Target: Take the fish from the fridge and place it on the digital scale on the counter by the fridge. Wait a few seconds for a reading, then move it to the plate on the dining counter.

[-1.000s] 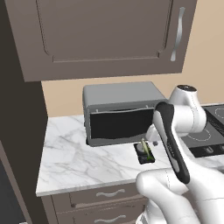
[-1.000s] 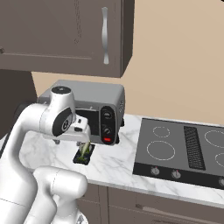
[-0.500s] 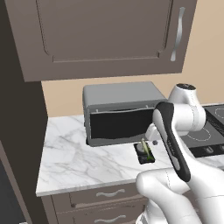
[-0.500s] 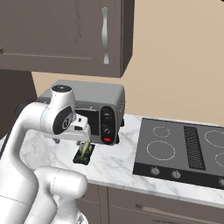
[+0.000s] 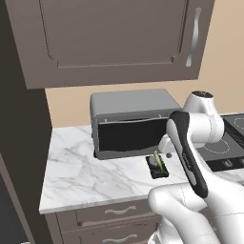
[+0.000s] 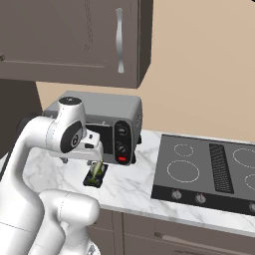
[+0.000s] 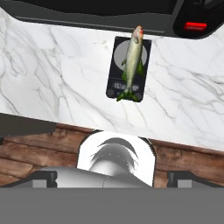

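Marble counter (image 5: 81,176) is narrow: front edge drops to dark drawers with silver handles, left end stops at the tall dark side panel, and the cooktop (image 6: 209,172) takes the right end. Fish (image 7: 132,59) lies lengthwise on the digital scale (image 7: 141,89), head overhanging the slab's far edge toward the toaster oven (image 5: 128,121), tail near the display end. Scale sits just in front of the oven's lower right corner, close to its control panel with the red light; open marble lies to its left and between it and the cooktop. Gripper (image 6: 97,158) hangs above the scale with jaws spread wide, nothing between them, clear of the fish. Overhead, the wall cabinet (image 5: 109,38) leaves a moderate gap above the oven top. Hidden bits: in the left base view the forearm covers most of the hand; in the right base view nearly the whole fish shows on the black slab. Fingertips themselves are easy to make out in the hand view. Scale readout is too small to read.
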